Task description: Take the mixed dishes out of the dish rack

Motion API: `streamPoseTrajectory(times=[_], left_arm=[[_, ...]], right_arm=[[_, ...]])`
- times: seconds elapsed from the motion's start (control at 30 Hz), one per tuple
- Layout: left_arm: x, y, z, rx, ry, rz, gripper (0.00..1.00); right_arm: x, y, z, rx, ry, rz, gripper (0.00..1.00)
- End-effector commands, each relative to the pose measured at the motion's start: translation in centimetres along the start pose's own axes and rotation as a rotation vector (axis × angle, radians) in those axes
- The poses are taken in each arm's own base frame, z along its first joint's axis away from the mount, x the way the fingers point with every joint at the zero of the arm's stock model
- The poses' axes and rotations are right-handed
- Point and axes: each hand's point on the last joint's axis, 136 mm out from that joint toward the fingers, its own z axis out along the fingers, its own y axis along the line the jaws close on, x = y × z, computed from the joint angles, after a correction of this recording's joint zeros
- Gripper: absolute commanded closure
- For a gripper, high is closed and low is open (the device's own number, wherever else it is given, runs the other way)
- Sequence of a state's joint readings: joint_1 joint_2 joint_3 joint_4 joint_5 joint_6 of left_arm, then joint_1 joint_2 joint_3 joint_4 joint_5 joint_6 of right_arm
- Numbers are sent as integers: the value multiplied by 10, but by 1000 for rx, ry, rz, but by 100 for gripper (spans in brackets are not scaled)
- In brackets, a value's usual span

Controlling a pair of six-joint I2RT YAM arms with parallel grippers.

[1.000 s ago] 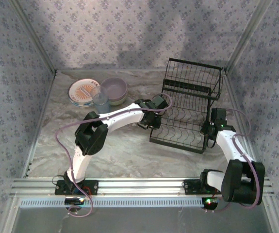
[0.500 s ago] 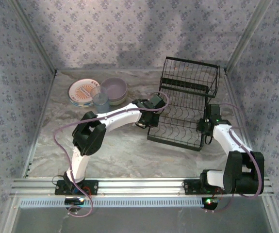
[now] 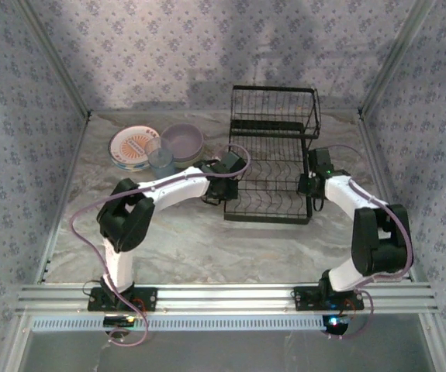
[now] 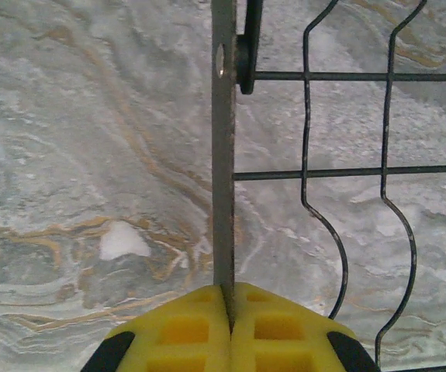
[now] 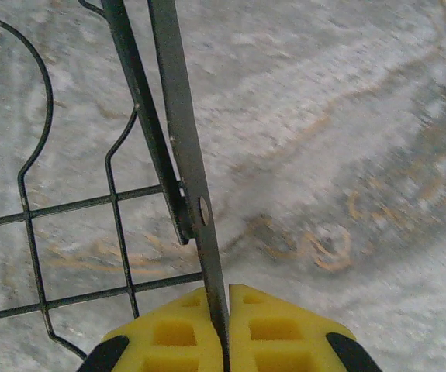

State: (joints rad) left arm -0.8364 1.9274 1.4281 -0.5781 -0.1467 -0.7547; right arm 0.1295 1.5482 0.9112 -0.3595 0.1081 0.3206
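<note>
The black wire dish rack [image 3: 273, 159] stands at the middle back of the table, and no dishes show in it. My left gripper [image 3: 223, 186] is shut on the flat metal strip of its left side [image 4: 223, 155], yellow fingertips [image 4: 184, 325] pinching the strip. My right gripper [image 3: 310, 187] is shut on the matching strip on the right side [image 5: 182, 147]. Left of the rack sit a cream plate with an orange centre [image 3: 133, 147], a lavender bowl [image 3: 181, 141] and a translucent blue cup [image 3: 161, 161].
Patterned walls close in the back and both sides. The marble table [image 3: 191, 248] shows bare between the rack and the aluminium rail [image 3: 223, 294] at the near edge. The dishes stand close to my left forearm [image 3: 172, 186].
Both grippers have closed fully on the rack's side strips. The rack has swung and shifted left, from skewed at the right to square in the middle, with both arms following.
</note>
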Motion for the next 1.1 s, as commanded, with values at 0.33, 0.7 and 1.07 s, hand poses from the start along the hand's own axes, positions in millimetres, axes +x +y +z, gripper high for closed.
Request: streamPoseTrajectory(times=[0.33, 0.7, 1.07], left_arm=[[23, 6, 5, 44, 53, -79, 100], [12, 19, 8, 29, 49, -98, 100], [-8, 27, 19, 28, 75, -90, 100]], right_arm=[[-46, 85, 25, -212, -26, 20, 100], [-49, 105, 23, -263, -22, 22, 100], [-38, 101, 26, -271, -3, 72, 100]])
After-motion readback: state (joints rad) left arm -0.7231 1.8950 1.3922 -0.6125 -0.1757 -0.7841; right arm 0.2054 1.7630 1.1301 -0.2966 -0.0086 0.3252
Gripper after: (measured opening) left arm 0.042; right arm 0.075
